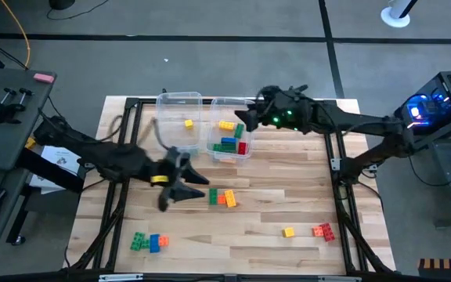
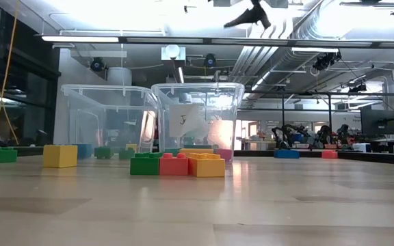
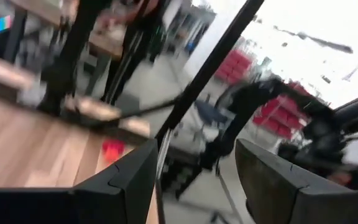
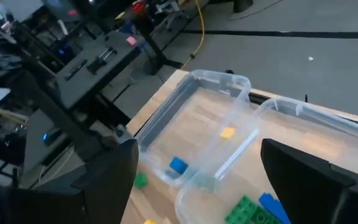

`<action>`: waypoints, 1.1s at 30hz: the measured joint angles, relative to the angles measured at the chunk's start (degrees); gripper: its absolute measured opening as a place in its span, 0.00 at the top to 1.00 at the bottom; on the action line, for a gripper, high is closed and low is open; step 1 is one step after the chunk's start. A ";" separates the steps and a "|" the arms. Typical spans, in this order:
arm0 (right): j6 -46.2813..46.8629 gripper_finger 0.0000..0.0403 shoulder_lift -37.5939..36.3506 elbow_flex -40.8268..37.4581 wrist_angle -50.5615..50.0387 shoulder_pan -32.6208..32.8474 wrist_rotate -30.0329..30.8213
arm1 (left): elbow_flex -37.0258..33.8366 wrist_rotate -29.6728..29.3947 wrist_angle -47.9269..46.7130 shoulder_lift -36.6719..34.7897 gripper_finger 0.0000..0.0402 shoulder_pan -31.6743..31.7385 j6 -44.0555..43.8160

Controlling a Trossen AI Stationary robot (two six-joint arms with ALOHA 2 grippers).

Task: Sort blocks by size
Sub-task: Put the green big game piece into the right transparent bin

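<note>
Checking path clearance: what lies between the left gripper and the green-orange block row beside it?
High view: only bare wood separates the left gripper from the block row.

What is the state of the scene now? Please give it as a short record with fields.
left bin: one yellow block in the high view
right bin: several blocks, yellow, green, blue, red
table centre: green, orange and yellow blocks in a row
near left: green-blue-orange group
near right: yellow block, red block
left gripper: near the centre row, jaws open, empty
right gripper: above the right bin, jaws open, empty
</note>
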 joint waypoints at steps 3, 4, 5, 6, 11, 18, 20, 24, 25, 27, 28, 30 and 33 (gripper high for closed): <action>-0.02 0.17 -1.49 0.00 -1.93 2.61 2.41 | 0.02 5.35 -5.70 3.79 0.50 3.00 -5.14; -0.06 0.17 -1.88 0.00 -2.97 3.39 3.20 | 0.00 7.37 -8.78 5.05 0.50 3.51 -7.32; -0.07 0.17 -2.03 0.00 -4.44 4.13 4.13 | 0.01 10.49 -12.64 6.21 0.50 3.69 -9.37; 0.04 0.17 -2.08 0.00 -5.77 4.80 4.93 | 0.01 14.44 -17.25 7.35 0.50 3.43 -11.25; 2.08 0.17 -1.55 0.00 -14.57 6.75 7.42 | 0.00 21.76 -40.79 10.88 0.50 -8.13 -15.43; 4.70 0.16 -0.48 -0.10 -20.25 7.11 8.29 | -4.34 1.35 -47.66 14.35 0.50 -31.36 -29.61; 4.69 0.16 -0.32 -0.10 -20.30 7.11 8.20 | -6.19 -1.30 -43.32 14.96 0.50 -35.51 -36.18; 4.69 0.16 0.07 -0.11 -19.79 7.11 8.16 | -8.25 -1.81 -37.06 15.51 0.50 -39.81 -47.14; 4.69 0.16 0.13 -0.11 -19.81 7.11 8.09 | -8.32 -1.90 -36.60 15.51 0.50 -40.32 -49.02; 4.69 0.16 0.15 -0.11 -19.79 7.11 7.92 | -8.33 -1.76 -36.81 15.49 0.50 -40.87 -51.10; 4.69 0.16 0.20 -0.11 -19.75 7.11 7.92 | -8.33 -1.51 -37.28 15.49 0.50 -40.95 -51.20; 4.69 0.16 0.34 -0.11 -19.81 7.11 7.89 | -8.33 -0.51 -38.90 15.49 0.50 -41.11 -49.86; 4.69 0.16 0.54 -0.11 -19.74 7.11 7.68 | -8.33 1.04 -42.61 15.47 0.50 -41.11 -45.13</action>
